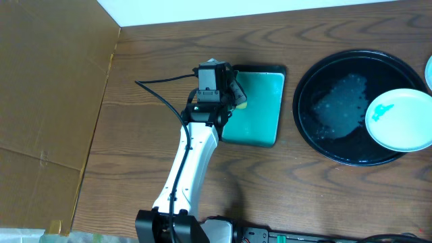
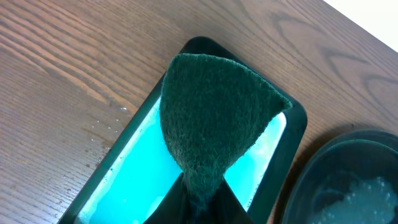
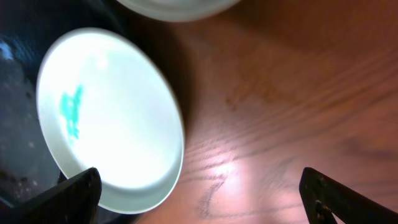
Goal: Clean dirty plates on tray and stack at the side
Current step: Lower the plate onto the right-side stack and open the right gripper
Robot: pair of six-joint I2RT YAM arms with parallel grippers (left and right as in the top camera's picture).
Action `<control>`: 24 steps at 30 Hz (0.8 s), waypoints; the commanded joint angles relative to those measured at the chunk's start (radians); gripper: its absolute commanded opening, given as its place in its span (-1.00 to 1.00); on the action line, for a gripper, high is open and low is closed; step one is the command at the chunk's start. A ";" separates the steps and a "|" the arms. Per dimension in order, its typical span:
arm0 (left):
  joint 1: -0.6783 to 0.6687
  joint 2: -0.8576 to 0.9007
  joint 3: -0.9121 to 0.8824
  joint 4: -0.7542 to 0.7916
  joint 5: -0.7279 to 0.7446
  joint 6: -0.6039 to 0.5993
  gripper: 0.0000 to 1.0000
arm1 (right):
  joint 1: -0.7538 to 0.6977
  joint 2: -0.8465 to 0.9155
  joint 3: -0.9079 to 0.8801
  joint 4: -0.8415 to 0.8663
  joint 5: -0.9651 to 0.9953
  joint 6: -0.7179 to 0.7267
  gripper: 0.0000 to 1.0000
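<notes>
Brown cardboard (image 1: 47, 94) is lying left of the wood-grain table (image 1: 135, 148). The left gripper (image 2: 200, 202) is pinching a green scouring pad (image 2: 211, 124) over the teal rectangular dish (image 1: 260, 128). Rightward, the wet black tray (image 1: 305, 115) is carrying a teal-smeared plate (image 1: 399, 119) across its right rim. The right gripper (image 3: 199, 196) is hovering to the right of it, spread wide and holding nothing.

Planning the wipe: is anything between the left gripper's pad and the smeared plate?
Nothing visible blocks the green scouring pad in the left gripper from the teal-smeared round white plate on the black tray; only parts of the teal dish, wooden table and black tray between.
</notes>
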 commanded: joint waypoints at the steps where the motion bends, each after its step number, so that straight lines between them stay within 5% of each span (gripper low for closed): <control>1: 0.005 0.000 -0.007 0.002 -0.013 0.010 -0.85 | 0.065 0.011 -0.068 0.018 0.023 0.135 0.98; 21: 0.005 0.000 -0.007 0.004 -0.013 0.010 -0.85 | 0.187 0.013 -0.354 0.370 0.031 0.327 0.98; 24: 0.005 0.001 -0.007 0.004 -0.013 0.010 -0.85 | 0.188 0.013 -0.359 0.397 0.036 0.327 0.62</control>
